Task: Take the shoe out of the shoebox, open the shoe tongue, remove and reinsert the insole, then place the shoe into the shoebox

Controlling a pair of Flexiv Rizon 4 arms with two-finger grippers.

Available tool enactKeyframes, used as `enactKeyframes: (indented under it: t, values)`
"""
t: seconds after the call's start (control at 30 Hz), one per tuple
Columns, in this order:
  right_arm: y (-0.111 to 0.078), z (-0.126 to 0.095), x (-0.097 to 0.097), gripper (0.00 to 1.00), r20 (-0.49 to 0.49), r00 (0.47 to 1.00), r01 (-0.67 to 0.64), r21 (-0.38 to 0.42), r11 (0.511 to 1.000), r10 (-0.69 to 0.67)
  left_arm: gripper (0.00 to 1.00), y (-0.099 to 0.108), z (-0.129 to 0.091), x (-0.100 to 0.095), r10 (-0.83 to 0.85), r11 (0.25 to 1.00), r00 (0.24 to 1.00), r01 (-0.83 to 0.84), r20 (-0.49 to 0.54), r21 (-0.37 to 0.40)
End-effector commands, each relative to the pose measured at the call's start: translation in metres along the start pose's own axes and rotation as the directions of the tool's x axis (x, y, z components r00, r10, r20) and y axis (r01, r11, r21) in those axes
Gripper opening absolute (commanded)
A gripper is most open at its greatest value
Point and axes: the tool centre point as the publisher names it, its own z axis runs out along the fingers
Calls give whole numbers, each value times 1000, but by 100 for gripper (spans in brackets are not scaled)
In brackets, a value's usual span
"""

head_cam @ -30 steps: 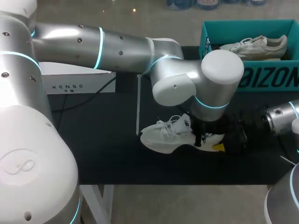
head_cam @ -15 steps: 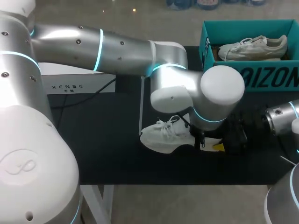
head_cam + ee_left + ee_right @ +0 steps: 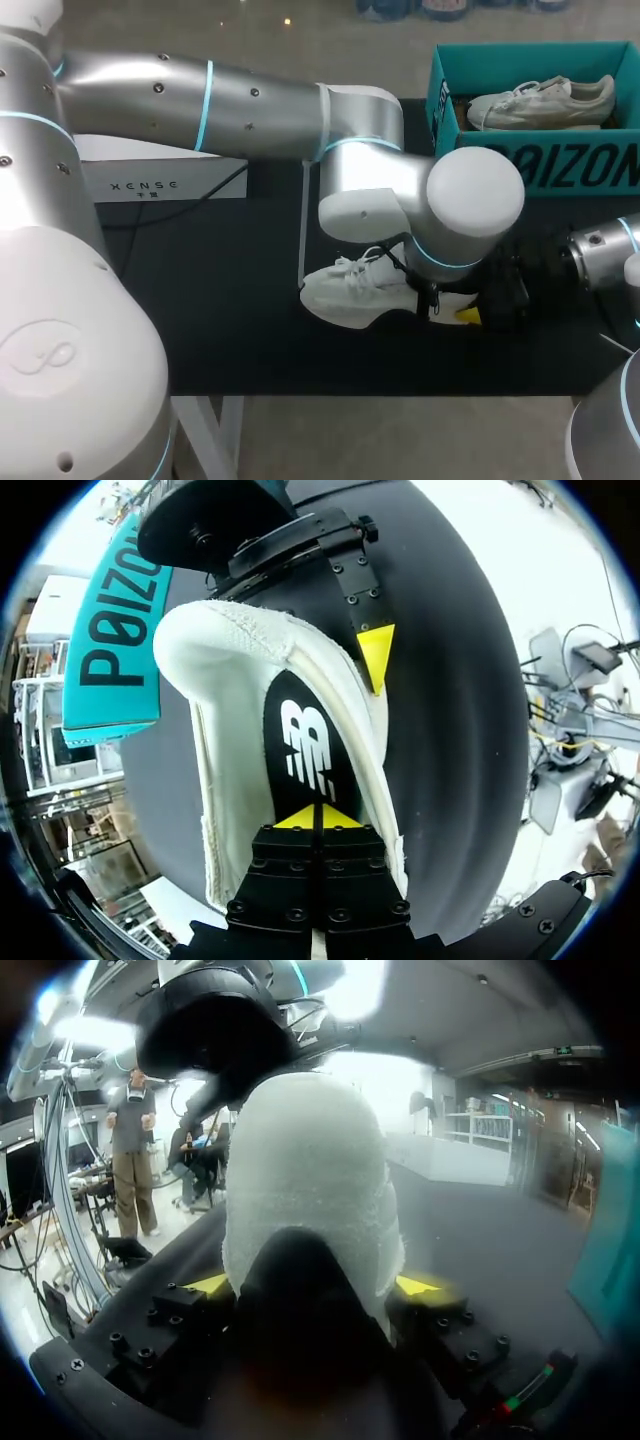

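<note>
A white shoe (image 3: 355, 290) lies on the black mat, toe toward my left. My left gripper (image 3: 318, 817) is shut, and its yellow tips rest together on the black insole (image 3: 305, 750) inside the shoe (image 3: 230, 780). In the head view my left arm's wrist hides most of that gripper (image 3: 430, 298). My right gripper (image 3: 314, 1284) holds the shoe's heel (image 3: 310, 1180) between its wide-set fingers, one yellow tip against each side. One of those fingertips (image 3: 376, 655) shows beside the heel in the left wrist view. The teal shoebox (image 3: 560, 165) stands at the back right.
A second pale shoe (image 3: 540, 100) lies inside the shoebox. A white box (image 3: 160, 175) sits at the mat's left rear, and a thin white strip runs from my left arm to near the shoe's toe. My left arm spans the table above the mat (image 3: 220, 320).
My left arm's wrist has shifted slightly toward the table's front, uncovering the shoe in the box. The white shoe and right gripper stay almost still.
</note>
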Motion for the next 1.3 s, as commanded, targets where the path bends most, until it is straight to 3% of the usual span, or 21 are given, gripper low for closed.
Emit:
enactKeyframes:
  t: [0.03,0.73,0.9,1.3]
  values:
    - [-7,6,-1,0,1,1000,-1,2,1000,1,0,5,-15,0,-3,1000,1000,3,16,-3]
    - [-7,6,-1,0,1,1000,-1,2,1000,1,0,16,-55,-15,-35,999,998,34,55,28]
    - [-7,6,-1,0,1,1000,-1,2,1000,1,0,9,-53,-17,-11,998,1000,11,-12,61]
    - [-7,6,-1,0,1,1000,-1,2,1000,1,0,-12,-35,-13,34,998,989,-26,-143,56]
